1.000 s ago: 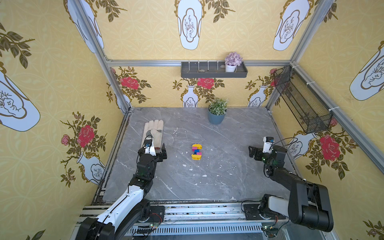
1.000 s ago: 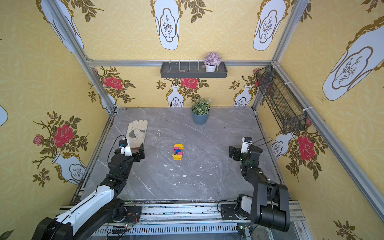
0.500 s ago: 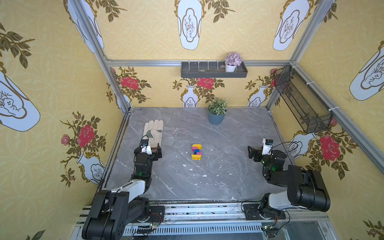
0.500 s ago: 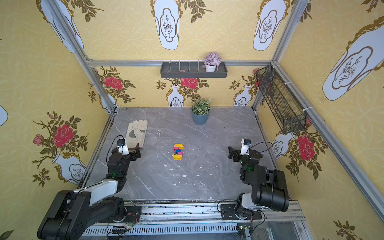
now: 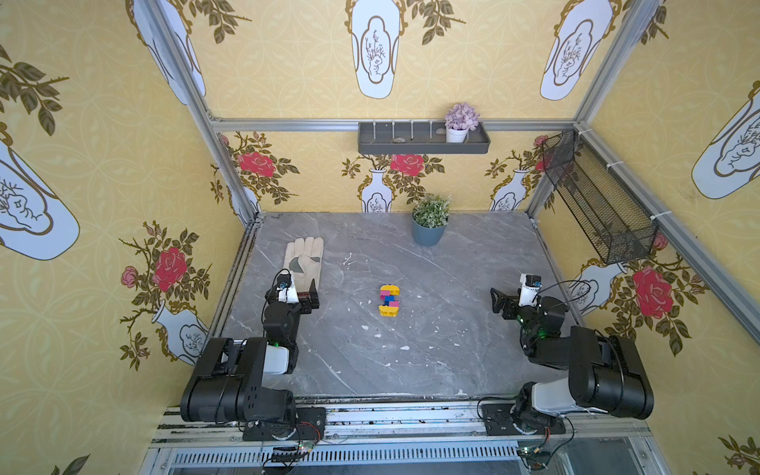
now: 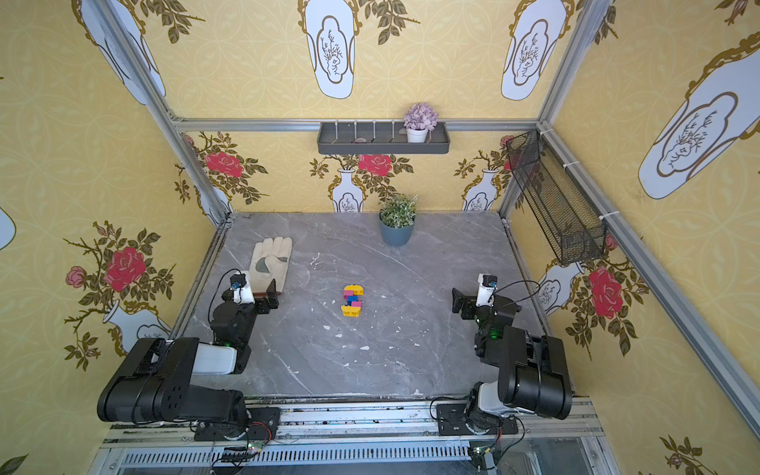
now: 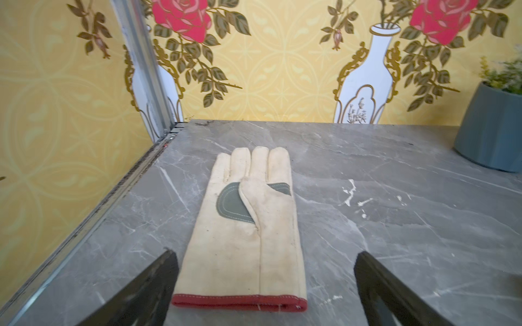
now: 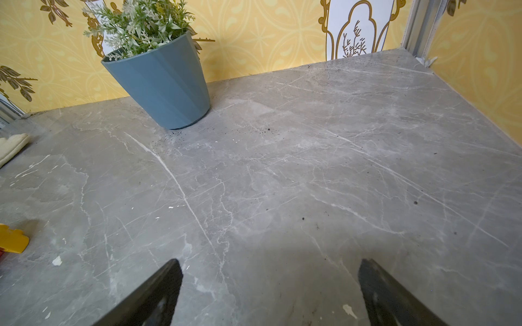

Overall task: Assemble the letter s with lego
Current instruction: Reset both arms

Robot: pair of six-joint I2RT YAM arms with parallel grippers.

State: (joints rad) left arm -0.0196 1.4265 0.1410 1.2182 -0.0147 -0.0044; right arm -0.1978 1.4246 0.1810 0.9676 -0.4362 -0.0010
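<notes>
The letter s [image 5: 389, 300] [image 6: 352, 301] lies flat mid-table, a small block of joined lego with yellow bars at both ends, pink offsets and blue in the middle. Only a yellow end [image 8: 11, 240] shows at the edge of the right wrist view. My left gripper [image 5: 294, 298] [image 6: 251, 298] [image 7: 265, 255] is open and empty, low at the table's left, its fingers either side of a glove's red cuff. At the right, well away from the S, my right gripper [image 5: 520, 302] [image 6: 481, 302] [image 8: 269, 262] is open over bare marble.
A cream work glove [image 5: 304, 263] [image 7: 248, 225] lies flat at the left, fingers toward the back wall. A blue plant pot [image 5: 427, 234] [image 8: 163, 87] stands at the back centre. A grey shelf [image 5: 423, 142] and a wire basket [image 5: 596, 201] hang on the walls.
Both arms have moved at the elbows. The grippers shifted only slightly and stayed open. The S has not moved.
</notes>
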